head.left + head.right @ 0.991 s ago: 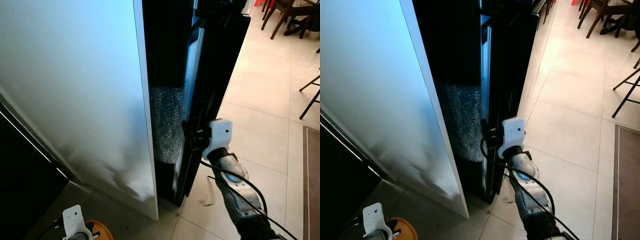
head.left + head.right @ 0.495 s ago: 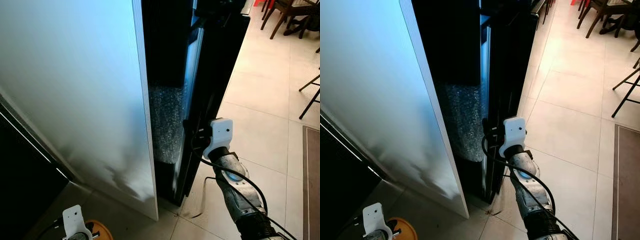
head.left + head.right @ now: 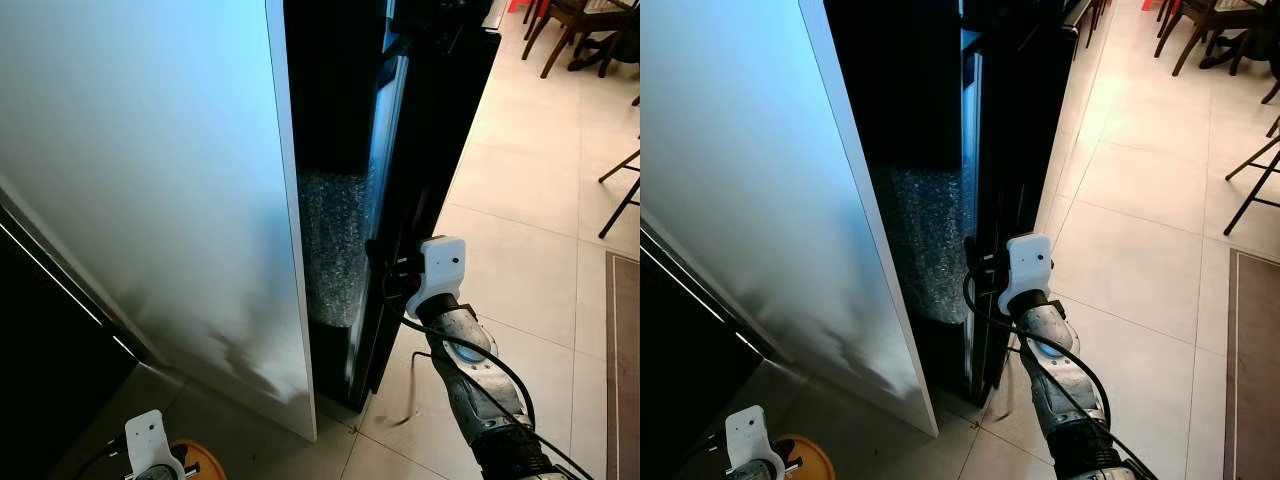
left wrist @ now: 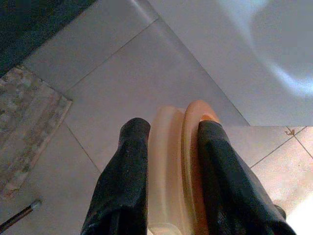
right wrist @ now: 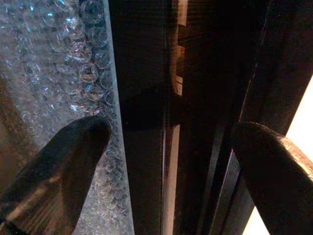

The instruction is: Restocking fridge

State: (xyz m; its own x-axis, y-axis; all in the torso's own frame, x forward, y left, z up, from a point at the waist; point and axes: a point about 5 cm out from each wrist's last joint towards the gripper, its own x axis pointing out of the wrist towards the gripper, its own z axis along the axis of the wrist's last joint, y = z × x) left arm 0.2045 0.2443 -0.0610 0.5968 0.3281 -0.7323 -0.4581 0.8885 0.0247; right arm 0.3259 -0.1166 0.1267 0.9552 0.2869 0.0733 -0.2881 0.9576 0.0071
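The fridge's black door [image 3: 440, 130] stands ajar beside a tall white side panel [image 3: 150, 170]. Bubble wrap [image 3: 335, 240] shows in the dark gap between them. My right gripper [image 3: 385, 272] is at the door's lower free edge. In the right wrist view it is open [image 5: 171, 137], one finger [image 5: 63, 161] on the bubble-wrap side and the other on the outer side of the door edge [image 5: 146, 98]. Low at the left, my left gripper [image 4: 168, 132] is shut on an orange round disc-like thing [image 4: 176, 161], also seen by the floor [image 3: 200, 462].
Pale tiled floor [image 3: 520, 190] stretches to the right. Dark wooden chairs [image 3: 570, 30] stand at the far right, with a brown rug [image 3: 622, 360] along the right edge. A dark cabinet front [image 3: 40, 340] lies at the lower left.
My right forearm has shifted very slightly to the right at the door edge. The door, the panel and the left arm look the same.
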